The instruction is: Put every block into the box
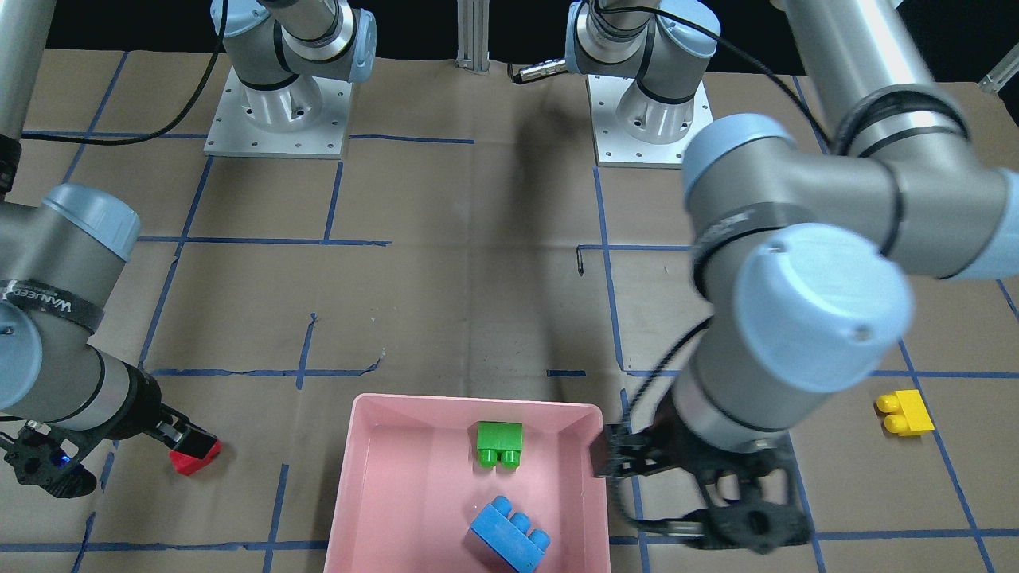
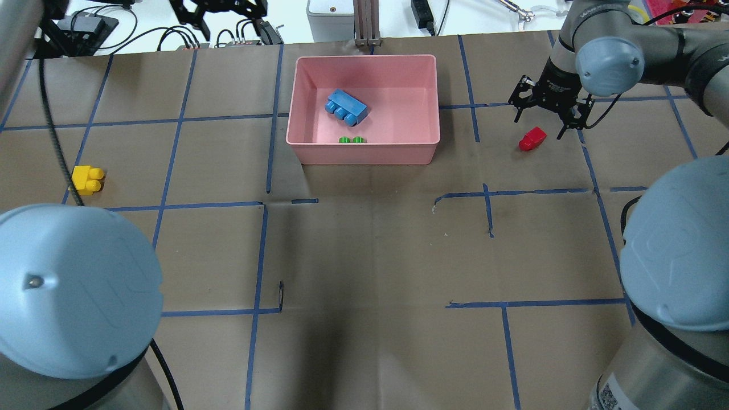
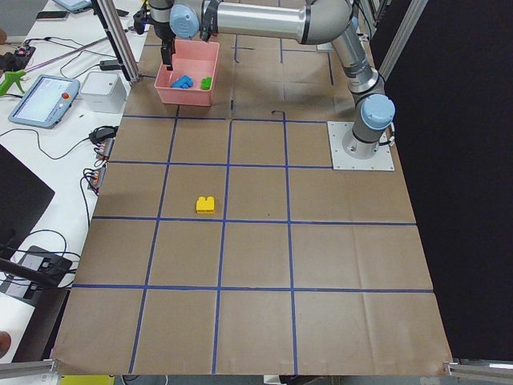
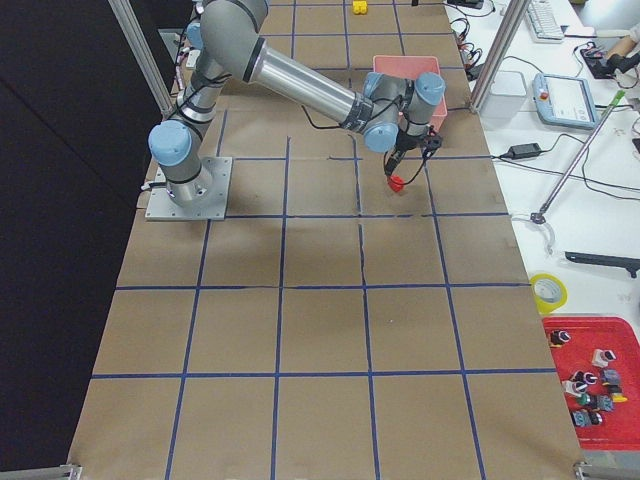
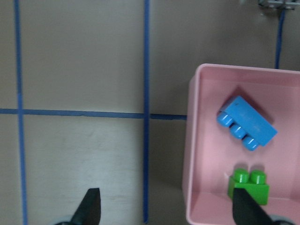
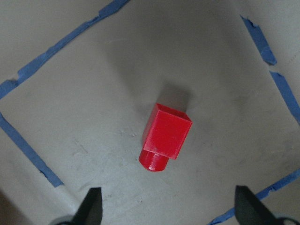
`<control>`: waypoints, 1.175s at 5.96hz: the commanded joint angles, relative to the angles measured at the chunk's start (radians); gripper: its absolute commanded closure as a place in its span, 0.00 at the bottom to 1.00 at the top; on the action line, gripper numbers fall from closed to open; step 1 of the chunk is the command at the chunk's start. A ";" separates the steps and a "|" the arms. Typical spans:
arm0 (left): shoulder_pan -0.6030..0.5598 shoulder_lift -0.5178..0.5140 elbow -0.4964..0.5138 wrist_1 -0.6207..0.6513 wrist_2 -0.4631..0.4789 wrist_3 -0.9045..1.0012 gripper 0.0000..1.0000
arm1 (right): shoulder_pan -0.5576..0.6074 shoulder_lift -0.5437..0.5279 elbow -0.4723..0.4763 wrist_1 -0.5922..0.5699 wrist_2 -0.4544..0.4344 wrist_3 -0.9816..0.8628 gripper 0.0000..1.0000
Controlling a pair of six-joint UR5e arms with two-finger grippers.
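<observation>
The pink box (image 2: pixel 364 154) stands at the table's far middle. The blue block (image 2: pixel 345 106) and the green block (image 2: pixel 351 139) lie inside it, as the left wrist view shows (image 5: pixel 247 123) (image 5: pixel 248 185). The red block (image 2: pixel 532 138) lies on its side on the paper to the box's right. My right gripper (image 2: pixel 549 111) hangs open just above it, the block between the fingers' line in the right wrist view (image 6: pixel 165 136). The yellow block (image 2: pixel 86 179) lies far left on the table. My left gripper (image 1: pixel 609 461) is open and empty, high beside the box's left wall.
Both arm bases (image 1: pixel 279 111) (image 1: pixel 649 119) are bolted at the robot's side of the table. An aluminium post (image 2: pixel 364 23) stands behind the box. Cables and devices lie beyond the far edge. Blue tape lines grid the brown paper.
</observation>
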 commanded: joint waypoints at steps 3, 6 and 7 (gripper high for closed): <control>0.390 0.112 -0.164 -0.016 0.026 0.437 0.01 | -0.008 0.043 0.016 -0.117 -0.015 0.015 0.00; 0.547 0.075 -0.308 0.084 0.023 0.592 0.03 | -0.008 0.058 0.066 -0.132 -0.055 0.013 0.01; 0.594 0.072 -0.398 0.208 0.014 0.632 0.03 | -0.008 0.061 0.065 -0.144 -0.067 0.013 0.02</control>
